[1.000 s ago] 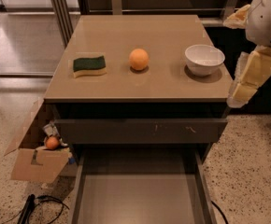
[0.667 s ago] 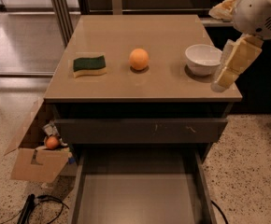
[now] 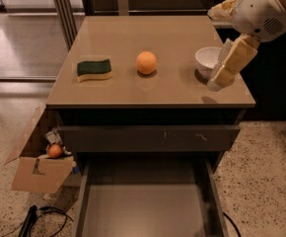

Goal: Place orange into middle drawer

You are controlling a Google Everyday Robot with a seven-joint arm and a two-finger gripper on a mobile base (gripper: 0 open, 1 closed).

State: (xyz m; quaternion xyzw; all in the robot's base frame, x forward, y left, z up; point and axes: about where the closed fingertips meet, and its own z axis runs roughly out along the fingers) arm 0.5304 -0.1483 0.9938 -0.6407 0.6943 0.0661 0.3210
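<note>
- Plainly, the gripper [image 3: 217, 82] hung over the tabletop's 3 o'clock edge, slanting down toward 7 o'clock from the white arm [image 3: 261, 6]. It was open.
- It crossed in front of the white bowl [image 3: 203, 58], hiding that bowl's right side. Contact between them could not be told.
- The orange [image 3: 146, 62] sat on the table [image 3: 148, 90], well apart at the gripper's 9 o'clock and ungripped, with the bowl standing between them.
- A green-and-yellow sponge [image 3: 93, 69] lay at the orange's 9 o'clock, apart from it.
- At the table's 6 o'clock a dark grey drawer front [image 3: 148, 138] was closed.
- Beneath it the middle drawer [image 3: 143, 206] stood pulled out, its flat floor showing.
- At 8 o'clock on the floor a cardboard box [image 3: 39, 174] held a small reddish ball [image 3: 54, 150], with black cables [image 3: 34, 218] near it.
</note>
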